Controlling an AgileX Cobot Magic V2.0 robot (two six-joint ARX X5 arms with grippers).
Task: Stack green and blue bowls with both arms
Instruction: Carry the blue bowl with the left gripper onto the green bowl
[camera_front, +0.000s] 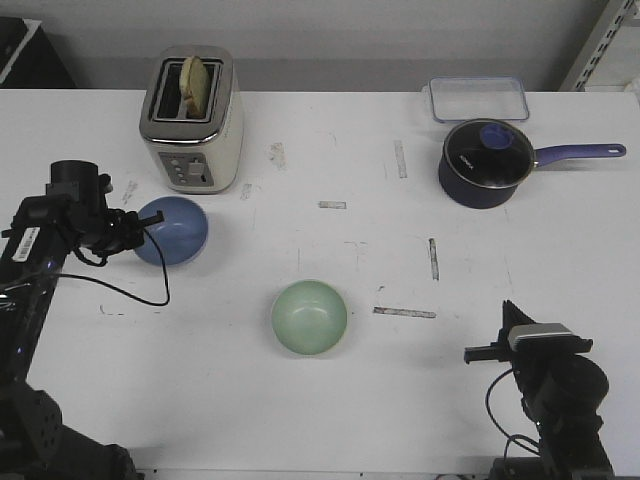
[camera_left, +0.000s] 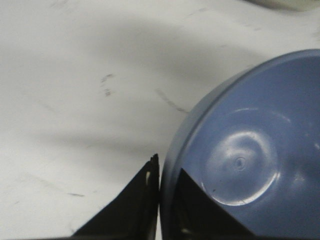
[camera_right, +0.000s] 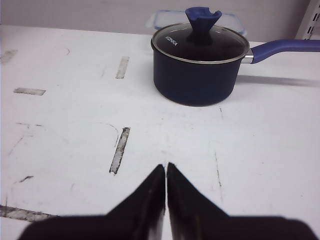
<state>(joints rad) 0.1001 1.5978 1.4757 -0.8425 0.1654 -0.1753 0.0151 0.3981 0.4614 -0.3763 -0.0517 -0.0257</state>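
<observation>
In the front view, the periwinkle blue bowl (camera_front: 172, 231) is held above the white table (camera_front: 230, 400) just in front of a cream and chrome toaster (camera_front: 192, 121) that has a slice of bread (camera_front: 198, 85) in its slot. The left gripper (camera_front: 143, 228) reaches in from the left edge and meets the bowl's near-left rim; a thin black cable (camera_front: 140, 296) loops from the arm across the table below the bowl. The pale mint green bowl (camera_front: 310, 317) lies upright near the table's middle, well apart from the blue bowl and from both grippers. The right gripper (camera_front: 476, 353) hangs low at the bottom right, pointing toward the back of the table, with the green bowl off to its left and nothing between its tips. At the far right stand a dark navy saucepan (camera_front: 486, 164) with a glass lid and a long blue handle, and behind it a clear plastic container (camera_front: 479, 99).

In the left wrist view, the blue bowl (camera_left: 240, 160) fills the lower right of the frame, its glossy inside facing the camera. The left gripper (camera_left: 160, 182) pinches the bowl's rim: one finger lies outside the wall, the other inside, with the rim between them and no visible gap.

In the right wrist view, the right gripper (camera_right: 166, 170) has its two pointed tips pressed together, holding nothing, above bare table (camera_right: 60, 60) marked with worn tape strips (camera_right: 119, 150). The saucepan (camera_right: 200, 65) stands ahead of it, well apart, with the container (camera_right: 165, 17) behind. Neither bowl appears here.
</observation>
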